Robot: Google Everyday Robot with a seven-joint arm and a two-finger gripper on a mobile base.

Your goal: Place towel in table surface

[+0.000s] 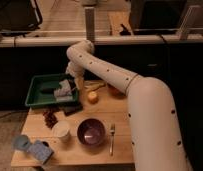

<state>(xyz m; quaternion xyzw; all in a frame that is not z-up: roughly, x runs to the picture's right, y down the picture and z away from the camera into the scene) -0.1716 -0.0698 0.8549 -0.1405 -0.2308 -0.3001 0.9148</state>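
The towel (62, 93), a crumpled grey-white cloth, lies inside the green bin (37, 95) at the back left of the table surface (77, 154), a light wooden plank top. My gripper (71, 86) hangs over the bin's right part, right at the towel's upper right edge, and stands open. The arm reaches down to it from the upper middle. Whether the fingers touch the cloth I cannot tell.
On the wood sit a purple bowl (91, 131), a white cup (61, 131), a fork (112, 138), an orange fruit (93, 97), a banana (96, 86), dark grapes (50, 118) and blue items (32, 147) at the front left corner. The arm's large white link (152, 125) covers the right side.
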